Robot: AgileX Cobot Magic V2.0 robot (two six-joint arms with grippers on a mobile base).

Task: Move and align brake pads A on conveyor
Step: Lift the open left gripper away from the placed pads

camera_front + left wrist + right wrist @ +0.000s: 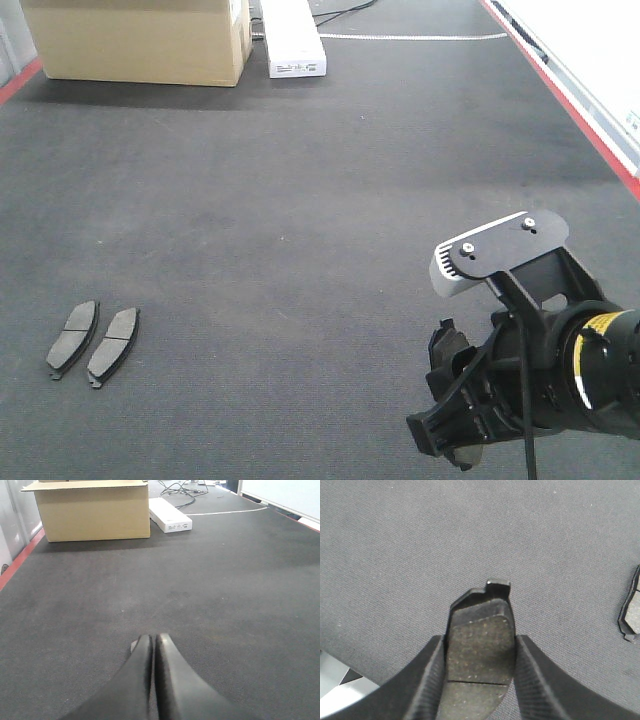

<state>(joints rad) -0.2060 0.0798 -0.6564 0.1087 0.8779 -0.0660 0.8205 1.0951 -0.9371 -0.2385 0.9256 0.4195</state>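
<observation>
Grooved, speckled dark-grey brake pad (479, 647)

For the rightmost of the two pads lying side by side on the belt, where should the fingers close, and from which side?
Probably from above, fingers closing across the narrow width of that pad near its middle groove. It lies flat on the conveyor, so only its long edges offer purchase. Its neighbour lies close alongside, so the finger on that side has little room. The right gripper grips its own pad across the width likewise.
</observation>
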